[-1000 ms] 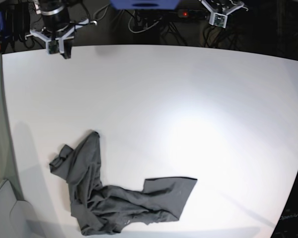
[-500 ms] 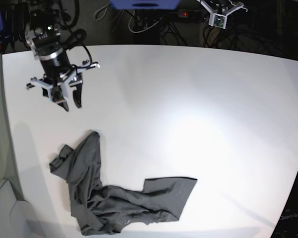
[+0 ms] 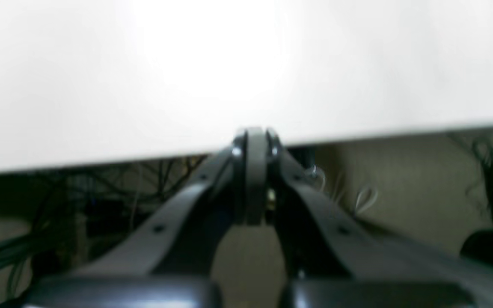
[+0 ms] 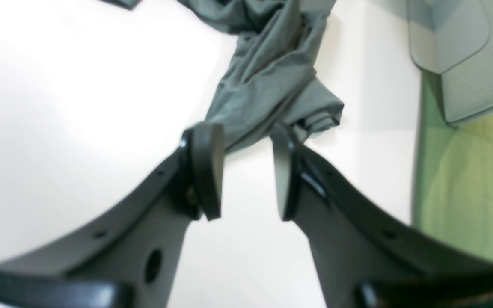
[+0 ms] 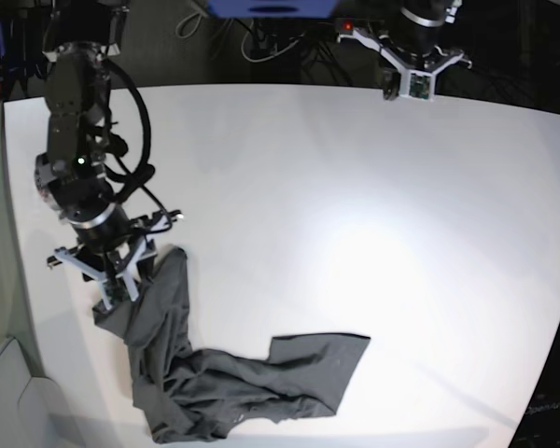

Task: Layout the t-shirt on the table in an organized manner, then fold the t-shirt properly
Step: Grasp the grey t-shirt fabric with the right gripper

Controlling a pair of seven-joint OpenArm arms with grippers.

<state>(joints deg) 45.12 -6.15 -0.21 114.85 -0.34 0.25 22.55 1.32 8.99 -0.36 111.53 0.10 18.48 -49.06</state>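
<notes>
White table (image 5: 355, 187), crumpled L-shaped t-shirt (image 5: 215, 383) pointing far-left between spread right fingers (image 4: 206, 171); left fingers (image 3: 253, 171) pressed together.

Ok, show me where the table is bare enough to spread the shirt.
Bare: the table from the t-shirt across to the far edge by the left gripper. Crowded: the near corner, where the right gripper meets the crumpled cloth.

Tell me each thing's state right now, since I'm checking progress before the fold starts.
t-shirt: crumpled in a heap, not laid out or folded.
right gripper: jaws apart, at the shirt's upper end, nothing clamped.
left gripper: shut, empty, at the table's far edge.
table: bears the shirt only.
</notes>
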